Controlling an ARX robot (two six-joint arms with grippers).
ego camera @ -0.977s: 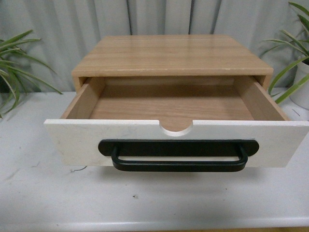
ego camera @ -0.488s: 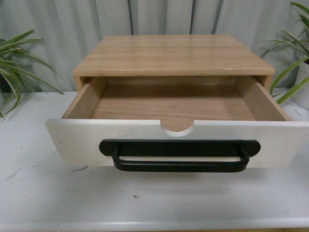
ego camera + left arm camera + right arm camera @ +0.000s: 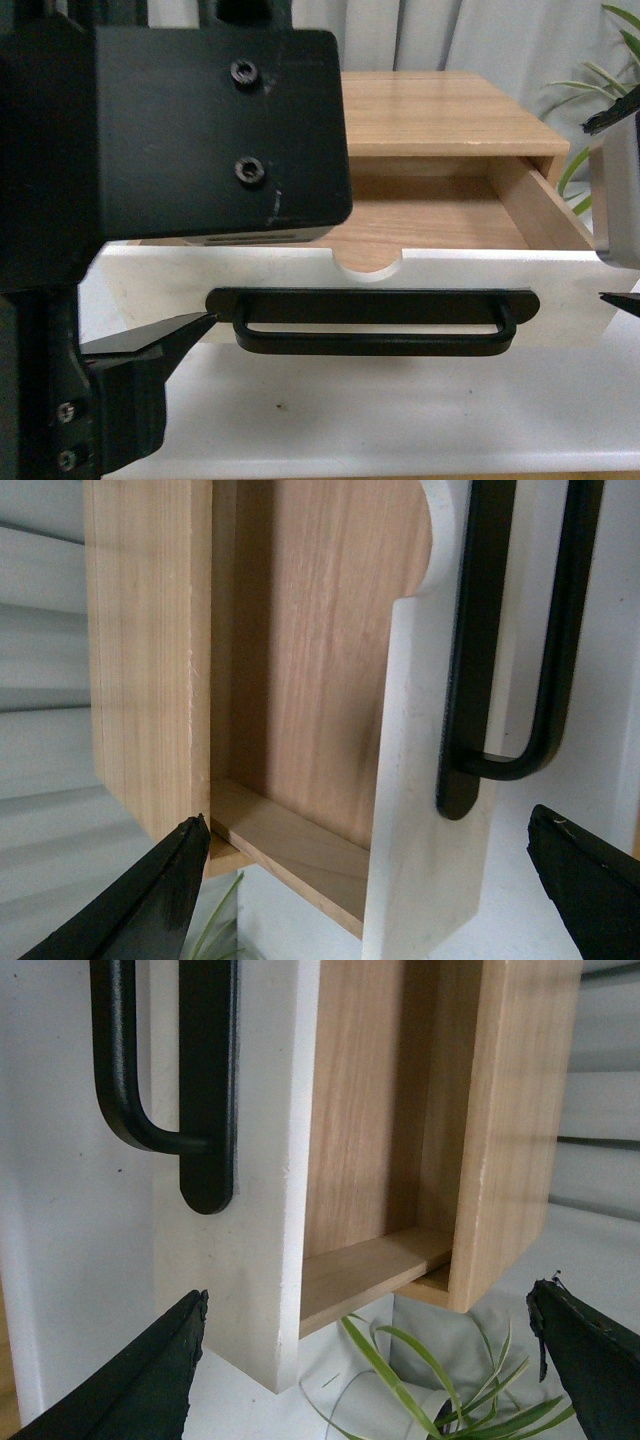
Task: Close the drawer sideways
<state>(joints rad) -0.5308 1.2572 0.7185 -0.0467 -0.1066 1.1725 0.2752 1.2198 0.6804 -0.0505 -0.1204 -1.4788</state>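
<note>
The drawer (image 3: 450, 272) is seen pulled well out of the wooden cabinet (image 3: 440, 110), which is set on the white desk (image 3: 400, 410). Its black handle (image 3: 370, 305) is faced toward the robot. The left claw (image 3: 365, 820) is spread wide near the drawer's left end. The right claw (image 3: 367, 1295) is likewise spread wide near the right end. Whether either touches the drawer cannot be told.

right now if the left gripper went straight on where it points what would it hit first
Most likely the left gripper meets the drawer first, its white front panel's end; depth unclear.
</note>
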